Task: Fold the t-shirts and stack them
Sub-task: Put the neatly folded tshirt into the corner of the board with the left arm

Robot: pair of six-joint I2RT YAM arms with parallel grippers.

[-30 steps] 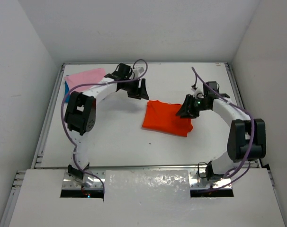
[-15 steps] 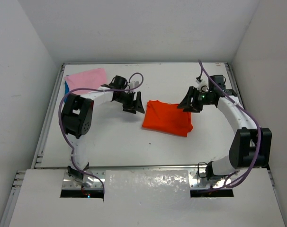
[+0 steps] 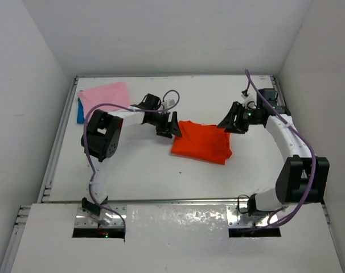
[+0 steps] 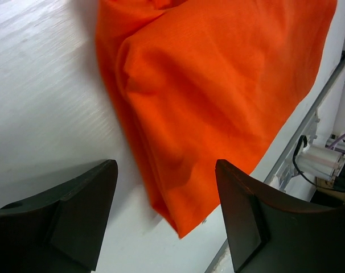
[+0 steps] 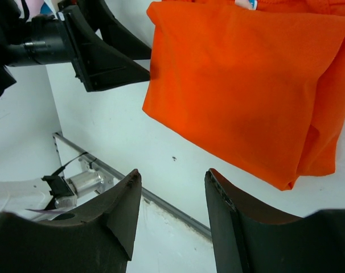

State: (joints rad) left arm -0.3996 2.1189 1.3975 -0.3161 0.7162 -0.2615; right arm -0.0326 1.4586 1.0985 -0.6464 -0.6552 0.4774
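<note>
Fingers parted, empty, on left gripper [image 3: 171,126] and right gripper [image 3: 229,123], flanking the orange-red shirt [image 3: 201,143]. Soft, light, floppy; likely best pinched at its left and right edges.

White arms [image 3: 284,137] with black joints [image 3: 101,142], looping purple cables [image 3: 247,77] and black wedge-shaped fingers [image 4: 76,222].

a folded shirt [image 3: 201,142] lies mid-table between left gripper [image 3: 173,126] and right gripper [image 3: 227,124], two stacked shirts [image 3: 107,94] at far left corner.
</note>
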